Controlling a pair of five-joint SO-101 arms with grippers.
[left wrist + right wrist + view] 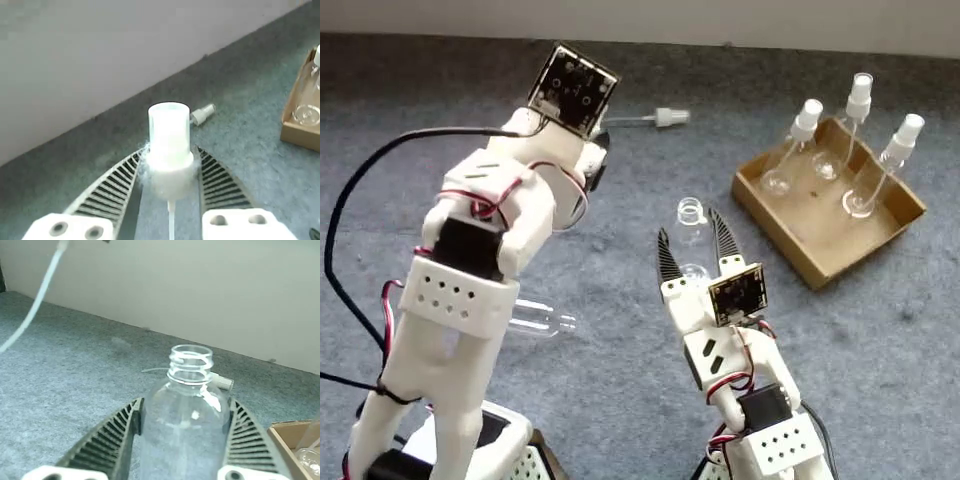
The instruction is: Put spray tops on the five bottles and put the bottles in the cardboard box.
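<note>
**Q:** What is the left gripper (170,152) doing?

**A:** It is clenched on a white top (169,130), one finger pressing each side of the collar. The top's thin tube runs back between the fingers toward the wrist.

**Q:** And the right gripper (185,404)?

**A:** It is grasping a clear bottle (184,432) by the body. The bottle's bare threaded neck stands just past the fingertips (nothing is screwed onto it). In the high view this gripper (690,228) sits to the right of the left arm, apart from it, with the bottle (692,212) between its dark fingers.

**Q:** Where is the box?

**A:** The box (775,240) lies on the grey surface (610,380), to the right of the right gripper and slightly ahead of it, not touching it. Three bottles (842,135) stand inside it, each with a white top fitted.

**Q:** Is anything else lying about?

**A:** A loose top (660,118) lies on its side with its tube stretched out, ahead of the right gripper, just to the right of the left one and near the wall. A lying bottle (545,320) rests on its side behind the left gripper. It is beside that arm and partly hidden by it, so I cannot tell how its neck end looks.
</note>
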